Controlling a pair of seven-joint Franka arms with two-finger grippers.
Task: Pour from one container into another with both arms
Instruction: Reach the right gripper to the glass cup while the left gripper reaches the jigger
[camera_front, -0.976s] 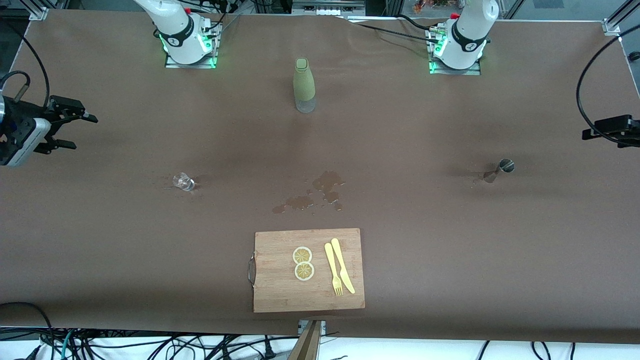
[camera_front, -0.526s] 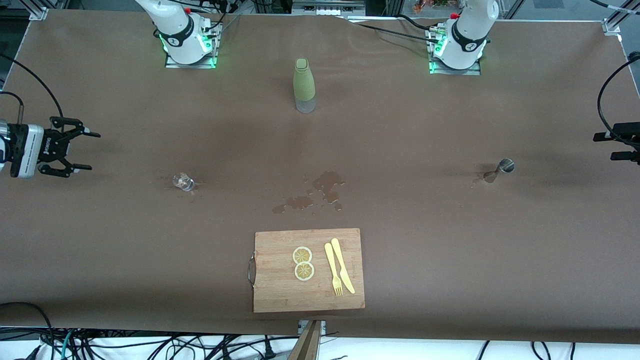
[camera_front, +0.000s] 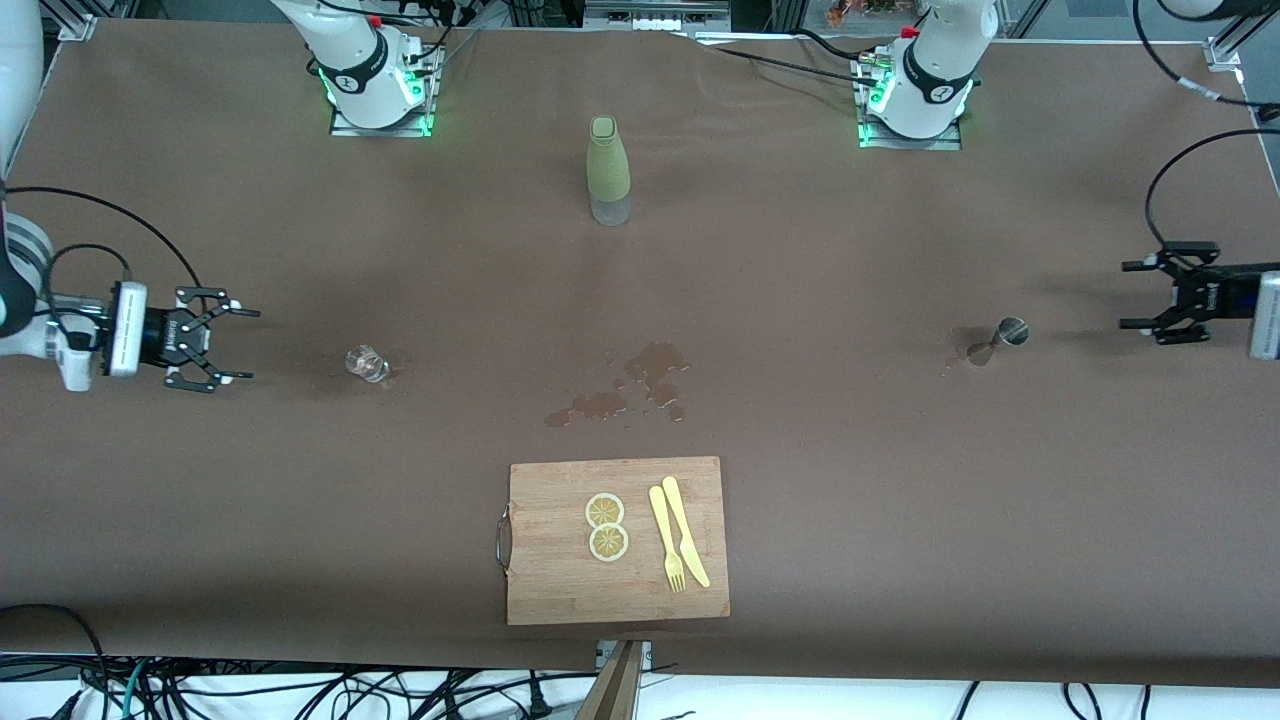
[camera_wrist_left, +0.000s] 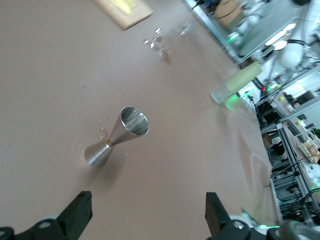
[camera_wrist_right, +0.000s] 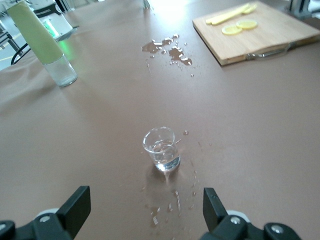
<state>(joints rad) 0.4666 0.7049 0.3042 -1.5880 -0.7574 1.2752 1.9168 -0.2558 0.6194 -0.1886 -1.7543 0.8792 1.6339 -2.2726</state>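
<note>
Brown cloth covers the worktop, and over the last second both arms have swung in from its ends, each lining up on a vessel. The right tool (camera_front: 225, 345), prongs spread and holding nothing, now hovers low at nine o'clock of the shot glass (camera_front: 367, 363), which stands upright with a little clear liquid in it among stray droplets. The left tool (camera_front: 1145, 295), likewise spread and empty, has come in at three o'clock of the steel jigger (camera_front: 1000, 339), standing toward the left arm's end. Both grasps look imminent, so the pour itself has not begun. A wet spill (camera_front: 630, 385) darkens the cloth mid-worktop, at six o'clock of the green-sleeved bottle (camera_front: 607, 170). Nearer the camera lies a wooden cutting board (camera_front: 560, 580) with lemon slices (camera_front: 606, 526), a knife and fork. Cables trail along the room's edges.
</note>
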